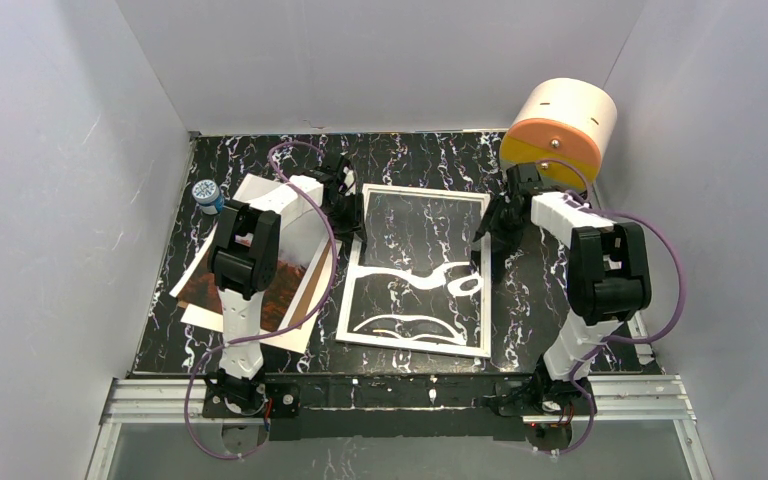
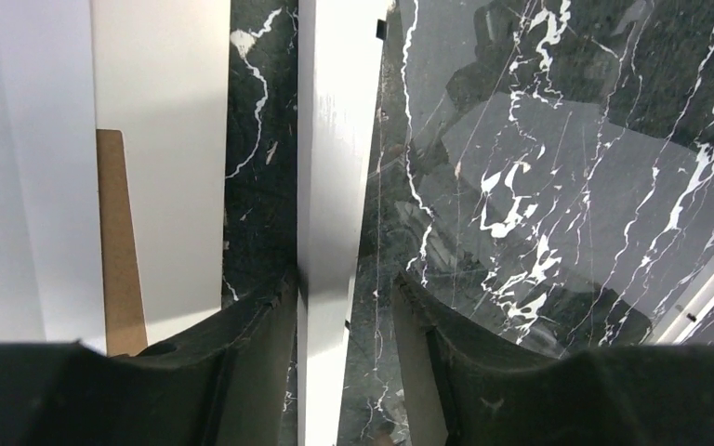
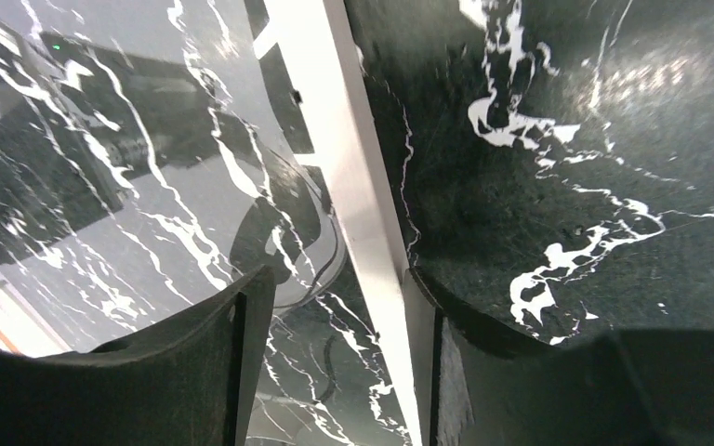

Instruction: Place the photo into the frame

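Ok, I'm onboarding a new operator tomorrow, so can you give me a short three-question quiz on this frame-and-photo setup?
1. True or false: the photo already lies inside the frame.
2. What passes between the fingers of the left gripper? A) the frame's white rim B) the photo C) nothing
3. In a few words: where is the white-and-orange drum relative to the right gripper?

Key
1. False: the photo lies to the left of the frame, outside it.
2. A.
3. Beyond it, at the far right corner of the table.
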Controlling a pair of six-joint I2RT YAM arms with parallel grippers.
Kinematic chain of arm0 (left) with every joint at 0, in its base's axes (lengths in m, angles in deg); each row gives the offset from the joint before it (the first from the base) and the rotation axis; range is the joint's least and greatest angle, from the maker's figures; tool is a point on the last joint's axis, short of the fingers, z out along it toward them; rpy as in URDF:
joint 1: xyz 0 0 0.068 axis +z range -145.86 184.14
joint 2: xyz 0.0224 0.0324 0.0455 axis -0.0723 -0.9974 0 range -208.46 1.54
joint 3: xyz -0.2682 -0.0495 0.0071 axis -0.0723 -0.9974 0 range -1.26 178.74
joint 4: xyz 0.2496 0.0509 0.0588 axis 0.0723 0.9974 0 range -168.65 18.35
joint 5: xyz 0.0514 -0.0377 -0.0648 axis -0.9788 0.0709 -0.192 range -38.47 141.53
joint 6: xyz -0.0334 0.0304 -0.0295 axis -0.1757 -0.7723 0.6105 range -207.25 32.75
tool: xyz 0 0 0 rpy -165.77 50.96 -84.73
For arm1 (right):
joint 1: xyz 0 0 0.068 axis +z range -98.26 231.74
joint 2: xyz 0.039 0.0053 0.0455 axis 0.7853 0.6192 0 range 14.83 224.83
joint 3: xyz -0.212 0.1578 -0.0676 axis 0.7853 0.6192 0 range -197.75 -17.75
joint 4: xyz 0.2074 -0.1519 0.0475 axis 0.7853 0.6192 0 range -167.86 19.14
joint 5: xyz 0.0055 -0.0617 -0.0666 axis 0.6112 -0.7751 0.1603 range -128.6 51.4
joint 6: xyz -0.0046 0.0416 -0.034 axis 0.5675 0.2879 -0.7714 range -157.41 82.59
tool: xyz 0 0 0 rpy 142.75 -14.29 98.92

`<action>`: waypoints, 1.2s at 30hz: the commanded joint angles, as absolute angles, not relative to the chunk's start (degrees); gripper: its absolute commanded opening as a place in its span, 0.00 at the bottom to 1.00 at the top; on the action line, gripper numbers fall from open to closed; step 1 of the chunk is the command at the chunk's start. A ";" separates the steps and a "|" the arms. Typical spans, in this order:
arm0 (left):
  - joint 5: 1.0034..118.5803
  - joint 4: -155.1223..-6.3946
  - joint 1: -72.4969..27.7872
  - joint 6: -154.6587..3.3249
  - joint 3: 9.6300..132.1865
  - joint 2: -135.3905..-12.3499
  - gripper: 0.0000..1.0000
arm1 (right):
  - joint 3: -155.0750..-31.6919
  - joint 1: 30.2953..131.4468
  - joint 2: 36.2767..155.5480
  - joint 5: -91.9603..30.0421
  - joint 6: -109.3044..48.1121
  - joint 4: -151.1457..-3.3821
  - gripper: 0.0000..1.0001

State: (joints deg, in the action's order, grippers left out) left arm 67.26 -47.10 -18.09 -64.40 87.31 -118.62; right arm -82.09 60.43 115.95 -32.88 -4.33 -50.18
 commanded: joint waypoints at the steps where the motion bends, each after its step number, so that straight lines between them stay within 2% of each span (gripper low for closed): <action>1: 62.93 -44.00 -17.37 -63.10 90.03 -113.77 0.43 | -88.72 60.32 113.08 -36.82 -3.68 -47.62 0.63; 7: 55.26 -41.07 -13.95 -64.54 90.87 -106.31 0.65 | -90.95 64.01 110.24 -33.22 -0.51 -48.69 0.66; 10: 52.42 -41.23 -12.25 -64.59 88.47 -102.37 0.69 | -91.28 68.80 111.71 -28.03 4.48 -52.52 0.66; 15: 46.21 -41.21 -8.17 -63.28 81.01 -97.73 0.68 | -94.39 79.17 117.01 -23.24 14.80 -61.32 0.65; 23: 46.40 -42.79 -2.90 -61.06 69.26 -93.24 0.58 | -108.82 92.71 132.37 -20.19 24.43 -64.24 0.57; 32: 49.42 -45.59 -1.59 -60.20 63.35 -93.96 0.51 | -124.83 98.90 145.23 -30.65 24.12 -59.83 0.51; 36: 48.97 -45.89 -1.19 -60.26 61.97 -94.59 0.47 | -127.43 99.39 147.65 -36.39 22.73 -60.25 0.47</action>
State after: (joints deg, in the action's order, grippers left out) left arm 48.87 -45.75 -1.92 -60.64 63.29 -95.83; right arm -123.26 99.29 146.60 -28.78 23.69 -60.78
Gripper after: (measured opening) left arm 0.488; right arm 0.488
